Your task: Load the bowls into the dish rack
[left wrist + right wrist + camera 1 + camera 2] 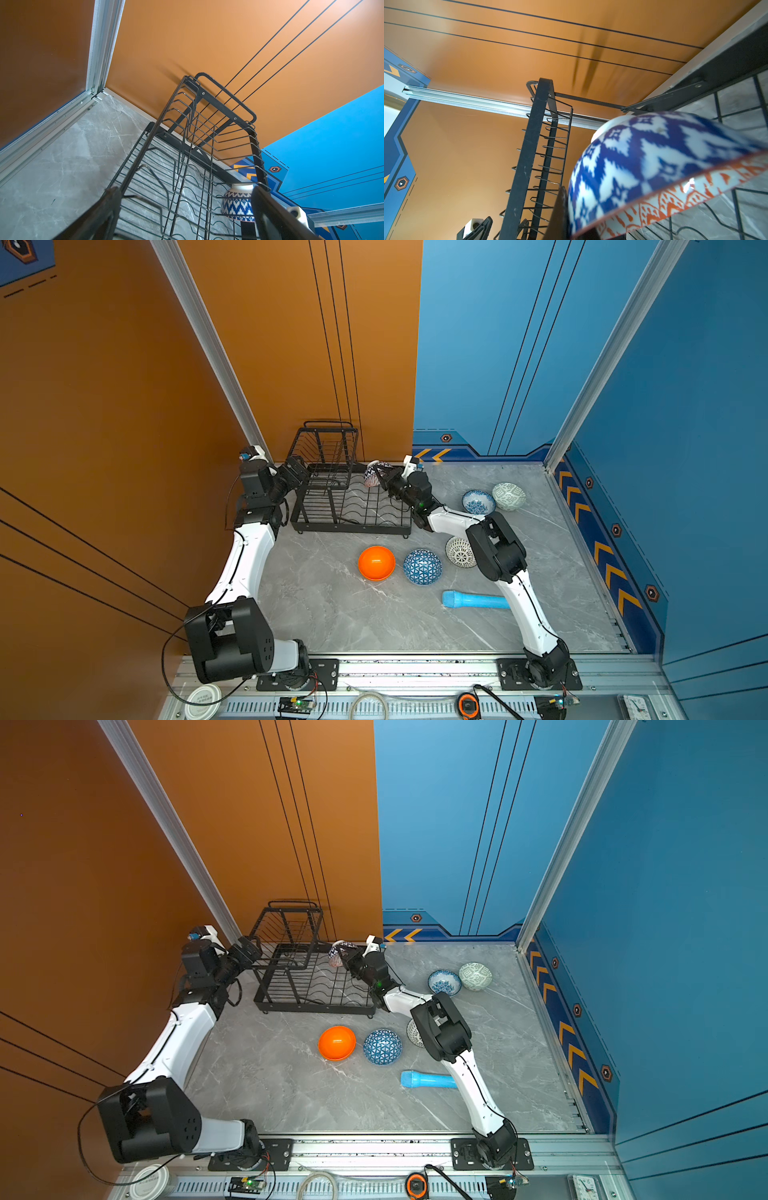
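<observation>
Right jaws: clamped on rim of patterned bowl (375, 473) | bowl: tilted, over dish rack (353, 529) lower tier's far side | left jaws: spread, empty, opposite end

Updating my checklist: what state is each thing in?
Right gripper: shut on zigzag bowl
Zigzag bowl: held tilted over dish rack
Left gripper: open, at rack's end
Orange bowl: loose on table
Triangle bowl: upright, table
Dotted bowl: upright, table
Floral bowl: upright, table
Green bowl: on table
</observation>
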